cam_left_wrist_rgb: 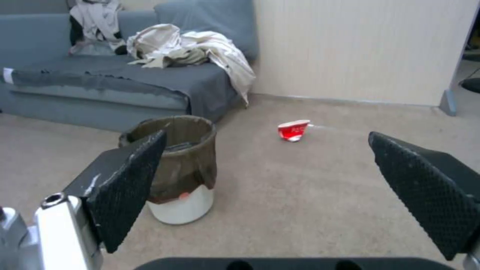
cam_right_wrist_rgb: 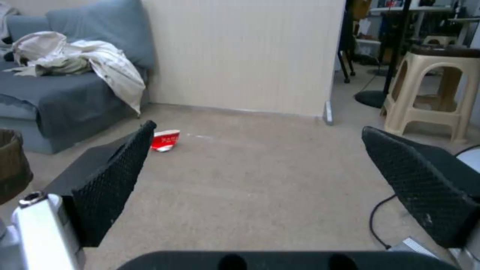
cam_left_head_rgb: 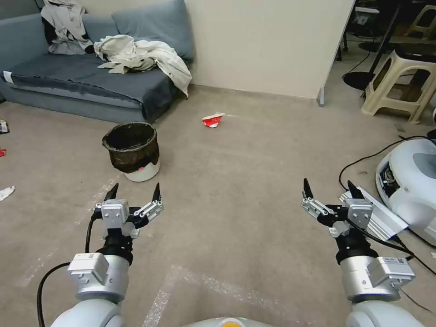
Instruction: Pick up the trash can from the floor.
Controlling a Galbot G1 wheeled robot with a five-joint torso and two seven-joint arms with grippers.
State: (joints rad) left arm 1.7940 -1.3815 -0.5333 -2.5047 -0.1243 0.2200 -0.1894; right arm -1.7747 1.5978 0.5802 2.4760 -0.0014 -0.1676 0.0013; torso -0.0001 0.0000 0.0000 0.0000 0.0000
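The trash can (cam_left_head_rgb: pixel 133 151) stands upright on the floor (cam_left_head_rgb: pixel 236 181) just in front of the sofa, a small white bin with a dark bag folded over its rim. My left gripper (cam_left_head_rgb: pixel 134 190) hovers open a short way in front of it, nothing between its fingers. In the left wrist view the trash can (cam_left_wrist_rgb: pixel 182 168) shows just past one black finger pad (cam_left_wrist_rgb: pixel 127 187). My right gripper (cam_left_head_rgb: pixel 330 190) hangs open over bare floor well to the right, empty. An edge of the trash can (cam_right_wrist_rgb: pixel 12 165) appears in the right wrist view.
A grey sofa (cam_left_head_rgb: pixel 86 77) with crumpled clothes stands behind the can. A crushed red-and-white paper cup (cam_left_head_rgb: pixel 213 120) lies on the floor mid-room. A white machine (cam_left_head_rgb: pixel 408 181) with black cables sits at the right, and a beige stool (cam_left_head_rgb: pixel 399 86) beyond it.
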